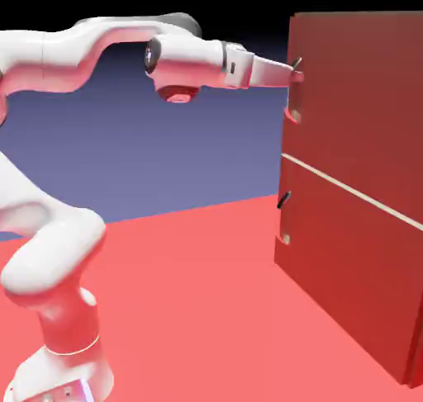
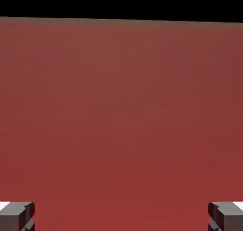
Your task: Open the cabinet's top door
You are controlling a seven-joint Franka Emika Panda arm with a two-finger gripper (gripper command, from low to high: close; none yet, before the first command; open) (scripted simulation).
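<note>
Fingers (image 2: 17, 216) spread wide, your gripper (image 1: 296, 72) grips nothing; it's at the top door's handle (image 1: 297, 63), high on the cabinet (image 1: 355, 103), presumably so you can pull. Whether they straddle the handle, you can't quite tell.

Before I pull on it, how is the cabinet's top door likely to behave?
The top door looks like one broad, flat, rigid panel, so it should move as a whole without flexing. Its height and width suggest some heft. The small dark handle offers little to hold, so a grip there might slip.
</note>
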